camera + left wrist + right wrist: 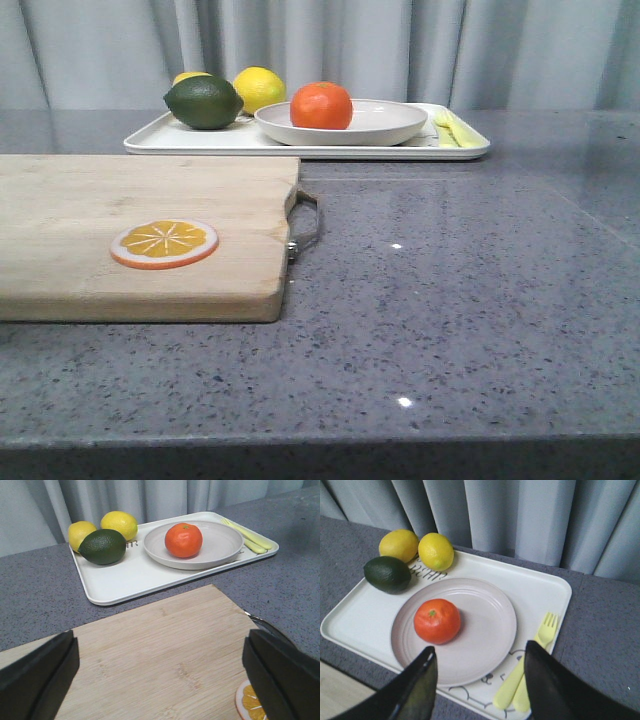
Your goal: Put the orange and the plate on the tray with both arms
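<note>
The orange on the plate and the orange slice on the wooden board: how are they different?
The orange is a whole round fruit with a green stem dot; the orange slice is a flat disc showing segments and a pale rim. The orange sits in the plate on the tray; the slice lies on the cutting board, nearer the front camera. Both are orange-coloured.

The orange [321, 105] sits on the plate [385, 130] on the tray [200, 140], behind the cutting board [140, 200].
</note>
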`<act>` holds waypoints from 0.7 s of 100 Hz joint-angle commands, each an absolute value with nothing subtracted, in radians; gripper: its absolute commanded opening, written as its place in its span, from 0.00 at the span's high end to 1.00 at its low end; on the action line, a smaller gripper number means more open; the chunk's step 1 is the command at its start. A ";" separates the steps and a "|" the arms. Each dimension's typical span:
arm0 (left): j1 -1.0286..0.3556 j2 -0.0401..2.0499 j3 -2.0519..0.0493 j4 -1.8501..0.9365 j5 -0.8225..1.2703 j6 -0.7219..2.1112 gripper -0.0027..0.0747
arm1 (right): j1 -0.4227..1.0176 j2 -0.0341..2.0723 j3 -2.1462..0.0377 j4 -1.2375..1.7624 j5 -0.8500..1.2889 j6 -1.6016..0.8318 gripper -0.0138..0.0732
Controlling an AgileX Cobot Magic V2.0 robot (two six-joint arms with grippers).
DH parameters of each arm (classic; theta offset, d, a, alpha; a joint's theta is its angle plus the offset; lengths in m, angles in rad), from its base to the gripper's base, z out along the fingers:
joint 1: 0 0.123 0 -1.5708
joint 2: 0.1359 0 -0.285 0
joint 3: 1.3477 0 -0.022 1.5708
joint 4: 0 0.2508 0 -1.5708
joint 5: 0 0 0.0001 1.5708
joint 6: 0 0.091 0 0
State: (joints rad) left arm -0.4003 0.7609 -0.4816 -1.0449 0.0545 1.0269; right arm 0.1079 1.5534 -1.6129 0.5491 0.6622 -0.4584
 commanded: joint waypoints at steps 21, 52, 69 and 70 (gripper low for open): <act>-0.408 0.756 -0.507 -1.057 0.019 1.020 0.14 | 0.103 1.082 -1.117 0.550 0.427 -0.560 0.37; -0.408 0.739 -0.507 -1.057 0.031 1.021 0.14 | 0.103 0.655 -0.644 0.549 0.290 -0.579 0.37; -0.408 0.666 -0.501 -1.060 0.031 1.019 0.14 | 0.103 0.481 -0.521 0.549 0.282 -0.579 0.37; -0.408 0.657 -0.501 -1.060 0.031 1.019 0.14 | 0.103 0.470 -0.518 0.548 0.280 -0.579 0.37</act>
State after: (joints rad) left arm -0.4003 0.7048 -0.4775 -1.0449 0.0610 1.0269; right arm 0.1079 0.5366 -0.5320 0.5347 0.3698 -0.5698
